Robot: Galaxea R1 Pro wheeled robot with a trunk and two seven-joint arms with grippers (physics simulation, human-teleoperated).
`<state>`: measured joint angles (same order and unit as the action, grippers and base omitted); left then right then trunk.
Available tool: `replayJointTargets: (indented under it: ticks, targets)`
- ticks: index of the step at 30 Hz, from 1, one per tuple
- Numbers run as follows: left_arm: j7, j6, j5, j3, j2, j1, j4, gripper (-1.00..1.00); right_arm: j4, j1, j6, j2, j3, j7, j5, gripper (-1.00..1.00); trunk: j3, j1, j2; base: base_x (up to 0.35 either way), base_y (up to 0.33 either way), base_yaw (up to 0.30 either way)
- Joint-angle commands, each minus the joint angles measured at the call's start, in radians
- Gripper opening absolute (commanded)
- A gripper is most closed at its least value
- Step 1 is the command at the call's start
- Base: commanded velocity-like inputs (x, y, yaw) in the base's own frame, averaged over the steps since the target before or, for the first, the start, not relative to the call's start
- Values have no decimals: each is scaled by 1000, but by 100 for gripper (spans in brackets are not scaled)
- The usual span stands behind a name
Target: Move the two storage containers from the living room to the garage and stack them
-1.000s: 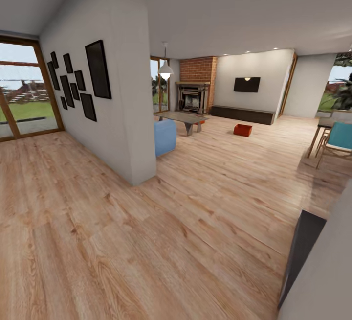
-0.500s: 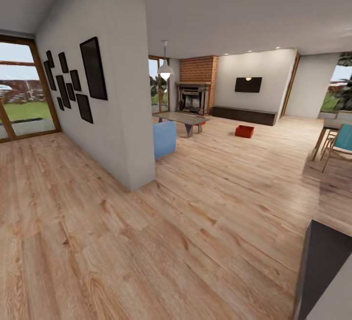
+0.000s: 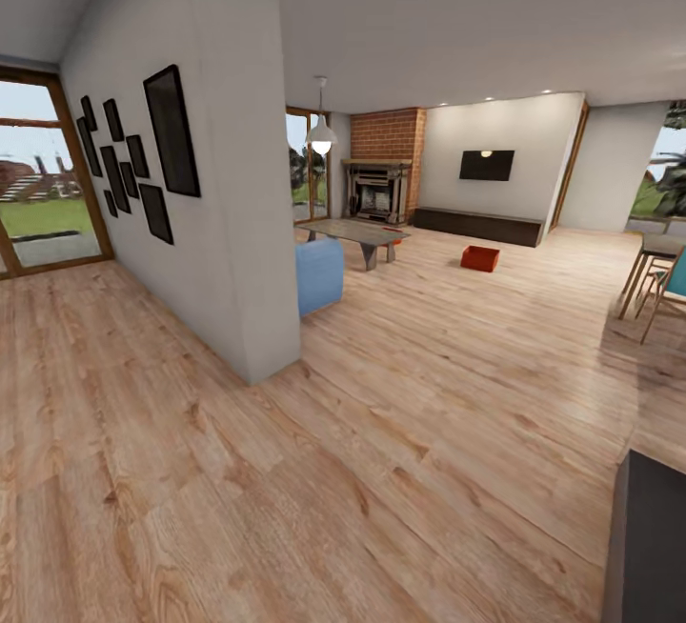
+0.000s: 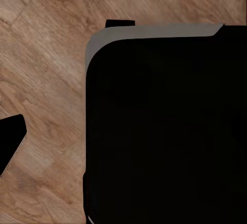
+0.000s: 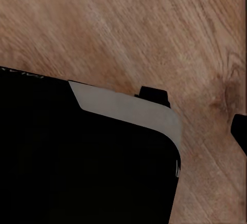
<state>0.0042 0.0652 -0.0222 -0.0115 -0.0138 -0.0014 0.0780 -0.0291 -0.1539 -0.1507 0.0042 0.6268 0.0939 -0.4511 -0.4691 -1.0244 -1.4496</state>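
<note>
One orange-red storage container [image 3: 479, 258] sits far ahead on the light wood-plank floor [image 3: 419, 394] of the living room, in front of the long dark low cabinet [image 3: 474, 224]. A small orange-red patch [image 3: 396, 242] shows behind the coffee table [image 3: 354, 231]; I cannot tell what it is. In both wrist views I look down at wood planks and the robot's own black body [image 4: 164, 126] [image 5: 77, 157]. A dark piece sits at the edge of each wrist view, too little to show how the jaws stand.
A white partition wall [image 3: 250, 223] with black frames juts out at the left, with a blue sofa [image 3: 319, 275] behind its end. The brick fireplace [image 3: 379, 187] is at the back. Chairs [image 3: 667, 285] stand at the right, and a dark furniture corner [image 3: 653, 547] is at the lower right.
The whole head view has shifted as the robot rolls forward: the partition wall looms larger and the dark corner slides down and right. The container has not moved on the floor.
</note>
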Motion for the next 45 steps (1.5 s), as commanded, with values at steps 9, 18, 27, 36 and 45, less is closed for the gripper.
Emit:
replayJointTargets:
  ticks: [9,18,27,36,45]
  targets:
    - [0,2,-2,-1,0,0,0,100,-3,-1,-6,0,6,6,-11,100,-1,-1,0,322,0,0]
    - [0,3,-2,-1,0,0,0,100,-3,-1,-6,0,7,6,-11,100,-1,-1,0,322,0,0]
    - [0,2,-2,-1,0,0,0,100,-3,-1,-6,0,6,6,-11,100,-1,-1,0,322,0,0]
    - [0,3,-2,-1,0,0,0,100,-3,-1,-7,-3,6,6,-11,100,-1,-1,0,322,0,0]
    - [0,3,-2,-1,0,0,0,100,-3,-1,-7,-3,6,6,-13,100,-1,-1,0,322,0,-94]
